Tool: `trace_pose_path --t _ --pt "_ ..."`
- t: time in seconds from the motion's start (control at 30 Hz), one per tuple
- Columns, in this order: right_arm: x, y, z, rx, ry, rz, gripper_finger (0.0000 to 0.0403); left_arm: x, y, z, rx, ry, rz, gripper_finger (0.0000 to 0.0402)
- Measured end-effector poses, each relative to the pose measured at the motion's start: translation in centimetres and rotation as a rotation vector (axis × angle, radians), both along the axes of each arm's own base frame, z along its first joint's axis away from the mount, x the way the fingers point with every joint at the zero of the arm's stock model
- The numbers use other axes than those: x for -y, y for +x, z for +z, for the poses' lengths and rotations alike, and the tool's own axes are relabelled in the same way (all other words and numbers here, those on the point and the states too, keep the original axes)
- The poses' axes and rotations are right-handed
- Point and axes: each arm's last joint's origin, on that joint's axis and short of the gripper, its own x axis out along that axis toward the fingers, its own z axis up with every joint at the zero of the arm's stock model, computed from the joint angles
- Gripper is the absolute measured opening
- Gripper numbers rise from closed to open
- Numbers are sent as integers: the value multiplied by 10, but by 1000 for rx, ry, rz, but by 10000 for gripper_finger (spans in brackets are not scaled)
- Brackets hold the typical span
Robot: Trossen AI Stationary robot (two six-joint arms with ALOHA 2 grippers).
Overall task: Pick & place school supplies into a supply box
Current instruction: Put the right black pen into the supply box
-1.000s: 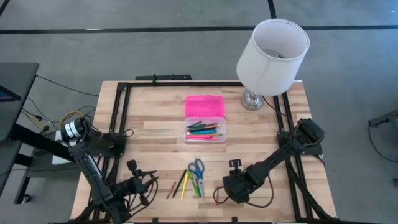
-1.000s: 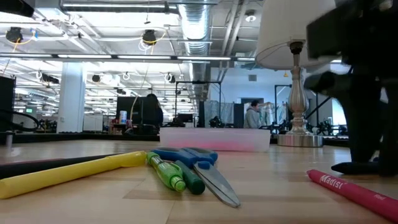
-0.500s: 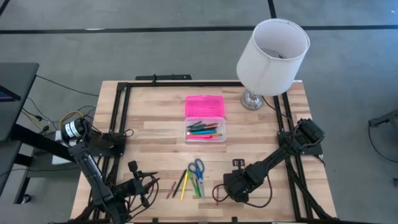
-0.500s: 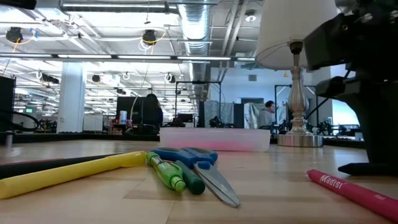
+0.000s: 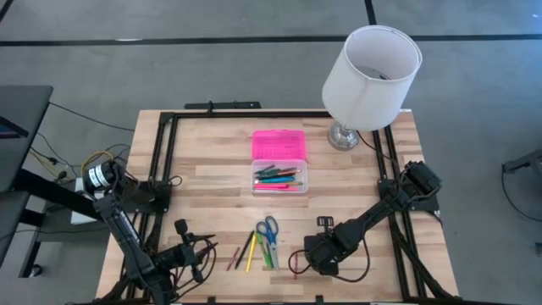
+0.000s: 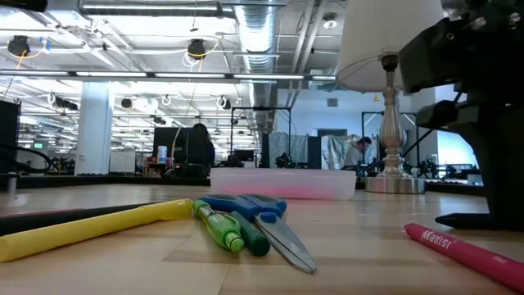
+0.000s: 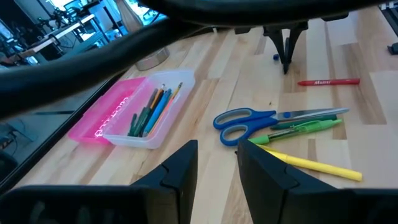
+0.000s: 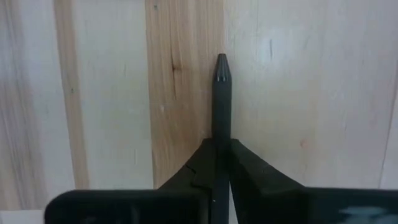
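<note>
The wooden worktop (image 5: pixel 220 161) fills the middle of the high view, a white lamp (image 5: pixel 370 72) at its upper right. The supply box (image 5: pixel 279 176) sits centre frame, pens inside, pink lid open behind it. Lower centre lie the scissors (image 5: pixel 268 229), yellow pen (image 5: pixel 251 252) and green pens (image 5: pixel 271 252). The right gripper (image 5: pixel 306 254), lower right of centre, has its jaws closed on a dark pen (image 8: pixel 221 93). The left gripper (image 7: pixel 217 163), lower left, shows narrowly parted, empty jaws. A red marker (image 6: pixel 471 254) lies near the right gripper

One camera looked straight down on the whole tabletop (image 5: pixel 220 161). Another sat at tabletop level, close behind the scissors (image 6: pixel 262 217), facing the room. Both showed those scissors, as did the left wrist camera.
</note>
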Motion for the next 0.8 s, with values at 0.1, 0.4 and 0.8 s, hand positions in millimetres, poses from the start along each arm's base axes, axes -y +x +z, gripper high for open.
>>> trace_pose_path --t 0.1,0.4,0.8 --pt "-2 2 3 4 1 16 9 0 0 0 0 0 0 109" --pt "-4 6 14 -11 -21 27 6 0 0 0 0 1 0 109" --pt "2 23 46 30 -132 58 3 0 0 0 -7 14 -4 109"
